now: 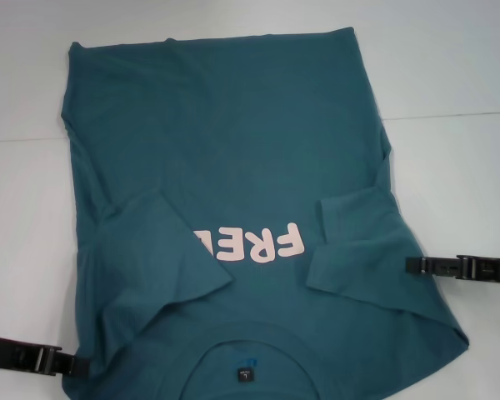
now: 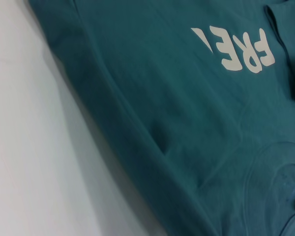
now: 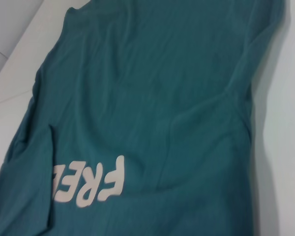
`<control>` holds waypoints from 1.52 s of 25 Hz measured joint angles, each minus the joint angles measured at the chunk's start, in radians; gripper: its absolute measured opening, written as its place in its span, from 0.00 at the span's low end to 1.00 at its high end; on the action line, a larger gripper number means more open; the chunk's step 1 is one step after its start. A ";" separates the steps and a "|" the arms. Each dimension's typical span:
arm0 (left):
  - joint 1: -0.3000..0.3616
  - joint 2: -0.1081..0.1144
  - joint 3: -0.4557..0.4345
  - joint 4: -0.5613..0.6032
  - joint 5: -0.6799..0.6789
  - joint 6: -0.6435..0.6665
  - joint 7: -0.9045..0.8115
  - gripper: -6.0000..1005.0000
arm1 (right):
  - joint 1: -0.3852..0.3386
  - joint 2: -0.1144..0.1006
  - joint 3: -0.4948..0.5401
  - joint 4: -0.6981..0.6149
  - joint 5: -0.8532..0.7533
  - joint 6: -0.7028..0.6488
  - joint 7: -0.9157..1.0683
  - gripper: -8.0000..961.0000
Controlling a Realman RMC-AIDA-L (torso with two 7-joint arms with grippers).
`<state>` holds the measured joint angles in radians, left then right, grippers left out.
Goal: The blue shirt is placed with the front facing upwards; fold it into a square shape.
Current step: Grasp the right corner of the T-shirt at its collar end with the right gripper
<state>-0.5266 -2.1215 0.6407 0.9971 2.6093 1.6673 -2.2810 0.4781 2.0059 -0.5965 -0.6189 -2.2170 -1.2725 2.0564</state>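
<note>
One blue shirt (image 1: pixel 250 150) lies front-up, filling the middle of the head view; collar at the bottom edge, hem at the top. Pale "FRE" lettering (image 1: pixel 254 243) reads upside down, centre-low in frame, its left end covered by cloth. Both sleeves are folded inward onto the chest: left sleeve (image 1: pixel 162 254) lower left of centre, overlapping the lettering; right sleeve (image 1: pixel 358 250) just right of the lettering, not covering it. Small black neck tag (image 1: pixel 245 374) sits inside the collar at bottom centre. Fabric mostly flat, a few creases along the side edges.

Left tool (image 1: pixel 77 364) at the lower-left corner of the head view, tips right at the shirt's edge near the shoulder; the fingers are closed; can't tell whether they are pinching cloth. Right tool (image 1: pixel 410 265) at the right edge, mid-low, tips touching the shirt's side edge beside the folded sleeve; can't tell whether the fingers are spread or pinching cloth. Neither wrist view shows its own fingers, only shirt and lettering.

White surface (image 1: pixel 450 67) under everything, with a thin seam line running across its upper part.
</note>
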 joint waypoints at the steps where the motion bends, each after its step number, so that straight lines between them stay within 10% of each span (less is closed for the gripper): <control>1: 0.000 0.000 0.000 0.000 0.000 0.000 0.000 0.03 | 0.004 0.003 -0.001 0.001 -0.001 0.011 -0.004 0.92; 26: -0.009 0.000 0.000 -0.003 0.000 -0.014 0.005 0.03 | 0.040 0.032 -0.021 0.011 -0.002 0.049 -0.044 0.92; 38: -0.007 -0.002 -0.004 -0.003 0.000 -0.014 0.004 0.03 | -0.011 -0.026 -0.023 0.004 0.007 -0.162 -0.037 0.92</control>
<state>-0.5332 -2.1232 0.6370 0.9939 2.6093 1.6536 -2.2767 0.4668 1.9804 -0.6191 -0.6144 -2.2101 -1.4343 2.0198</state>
